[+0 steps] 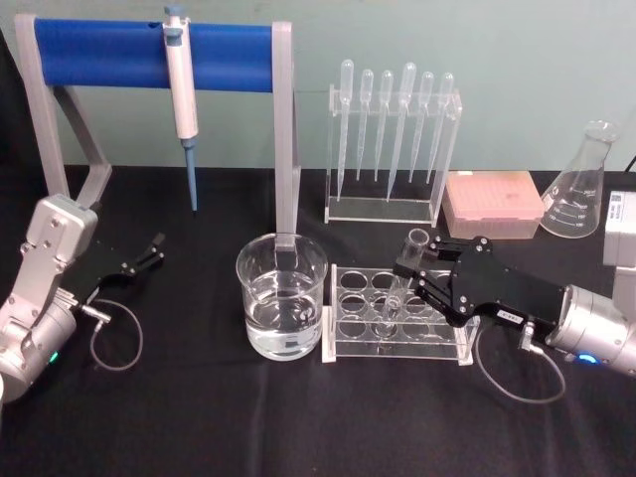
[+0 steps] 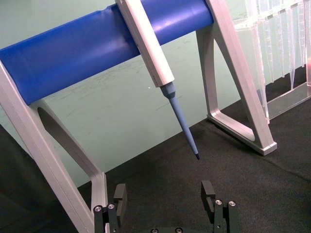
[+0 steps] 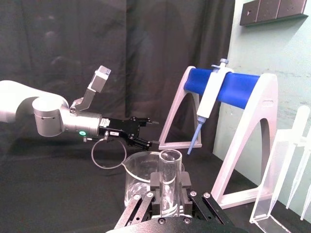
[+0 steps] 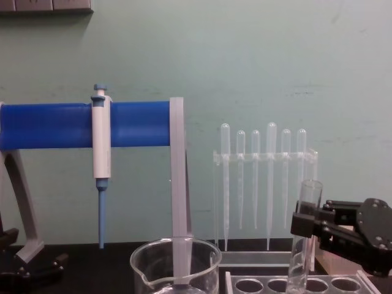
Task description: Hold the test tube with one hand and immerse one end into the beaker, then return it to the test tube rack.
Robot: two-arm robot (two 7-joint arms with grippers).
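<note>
Right black two-fingered gripper (image 1: 415, 273) pinches the long clear glass test tube (image 1: 405, 270) upright, its bottom at the clear acrylic rack (image 1: 397, 343). Judged step: lowering it back into the rack. Next: seat it in the rack and let go. Left gripper (image 1: 154, 248) idles spread, well apart.

No text can be read; the right gripper (image 1: 415, 281) label is illegible
</note>
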